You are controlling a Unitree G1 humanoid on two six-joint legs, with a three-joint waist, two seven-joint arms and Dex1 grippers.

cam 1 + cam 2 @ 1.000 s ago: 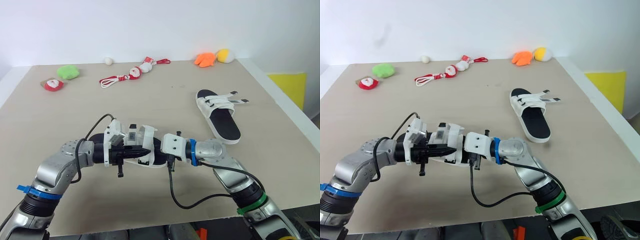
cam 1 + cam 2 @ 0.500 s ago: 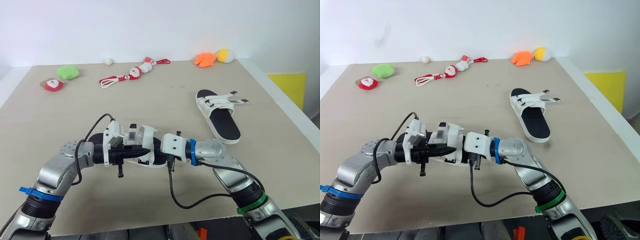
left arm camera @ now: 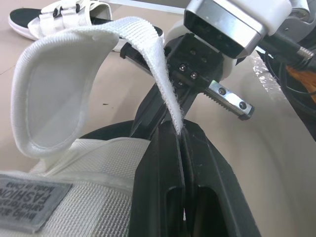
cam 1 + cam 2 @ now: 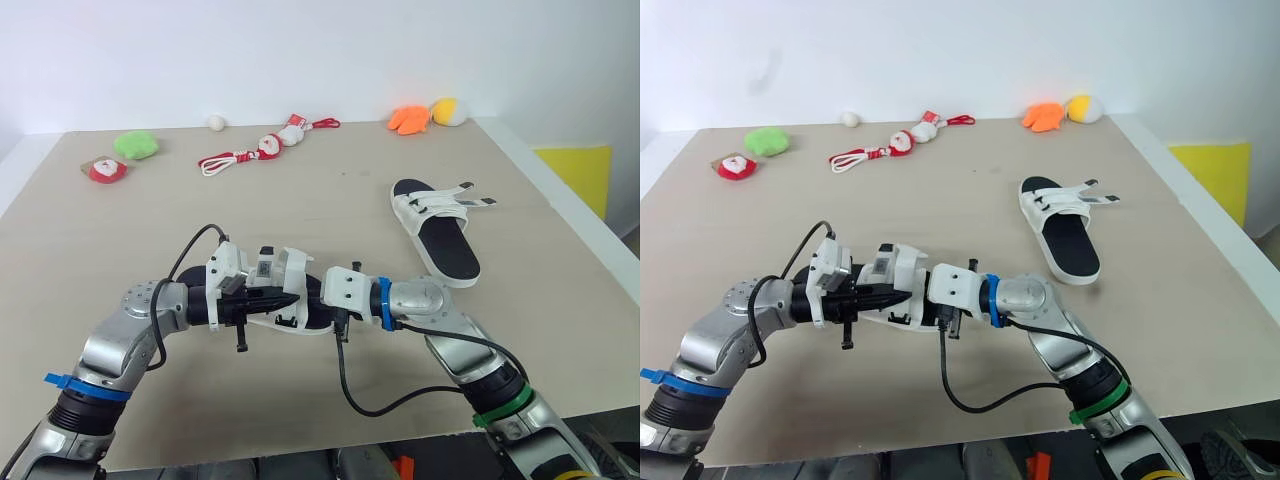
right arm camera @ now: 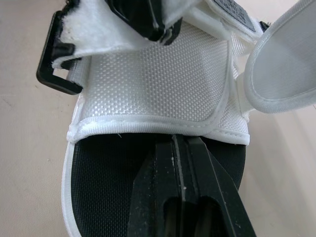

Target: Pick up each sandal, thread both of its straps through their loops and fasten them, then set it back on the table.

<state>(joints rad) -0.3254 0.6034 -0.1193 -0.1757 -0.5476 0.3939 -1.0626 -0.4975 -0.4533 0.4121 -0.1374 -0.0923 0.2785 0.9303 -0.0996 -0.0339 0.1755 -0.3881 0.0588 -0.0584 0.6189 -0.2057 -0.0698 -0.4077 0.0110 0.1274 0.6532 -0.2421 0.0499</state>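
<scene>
One white sandal with a black footbed [image 4: 300,312] lies on the table's near middle, between my two grippers. My left gripper [image 3: 181,129] is shut on the end of a loose white strap [image 3: 160,59], which arches up from the sandal's upper. My right gripper [image 5: 180,139] lies along the black footbed with its tips at the hem of the white upper [image 5: 153,89], shut on nothing. A black loop [image 5: 55,79] hangs at the upper's side. The second sandal [image 4: 437,225] lies on the table at the right, straps loose.
Along the far edge lie a green plush [image 4: 137,144], a red plush [image 4: 107,169], a red-and-white corded toy [image 4: 265,146], a small white ball [image 4: 216,121], and orange [image 4: 409,118] and yellow [image 4: 448,110] plush toys. A black cable [image 4: 370,400] loops below my right wrist.
My left arm has shifted slightly. My left grip, my right gripper and the sandal stay where they were.
</scene>
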